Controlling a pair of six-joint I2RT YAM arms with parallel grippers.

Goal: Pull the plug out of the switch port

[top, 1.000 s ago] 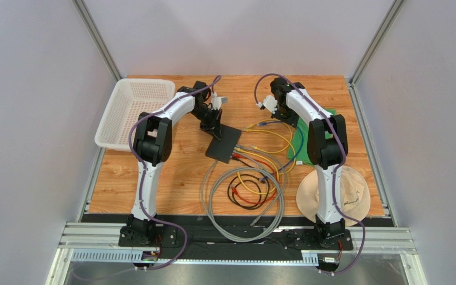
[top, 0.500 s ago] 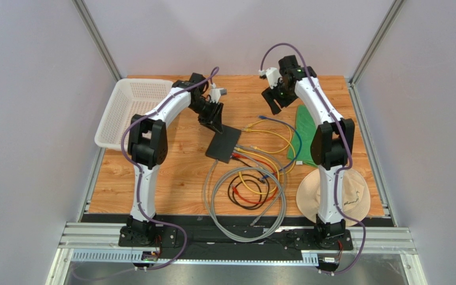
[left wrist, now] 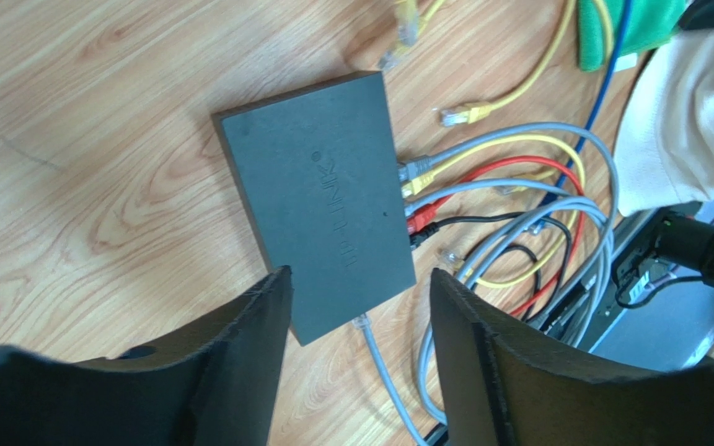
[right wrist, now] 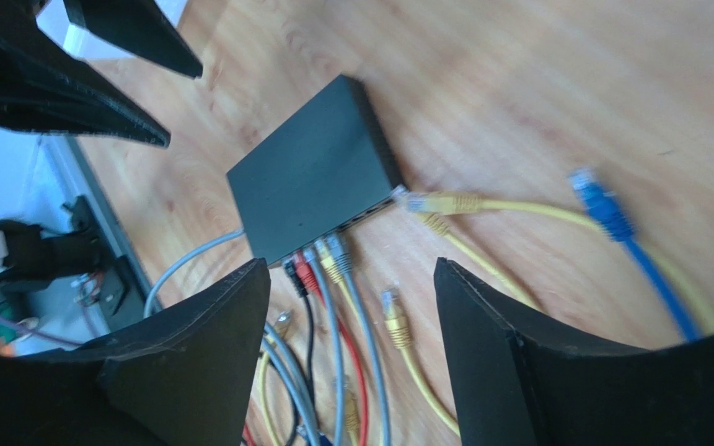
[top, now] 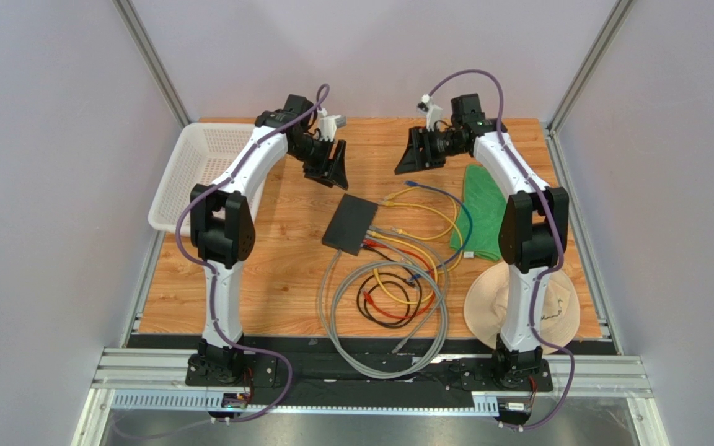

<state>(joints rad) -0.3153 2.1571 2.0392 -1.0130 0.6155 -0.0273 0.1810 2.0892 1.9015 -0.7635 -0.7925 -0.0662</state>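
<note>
The left gripper point(left wrist: 356, 279) and right gripper point(right wrist: 351, 269) gape, released, with the flat matte-black switch point(left wrist: 319, 200) below them. The overhead view, unlike the left wrist view, shows a white plastic mesh basket point(top: 212, 158) left of the left gripper.

switch point(top: 350, 224), cables point(top: 398, 299), basket point(top: 214, 160), hat point(top: 561, 314) on table point(top: 263, 279)

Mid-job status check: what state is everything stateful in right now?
switch: flat on table, several cables plugged in
blue plug: unplugged, loose on table
left gripper: jaws open, holding nothing
right gripper: jaws open, holding nothing
</note>
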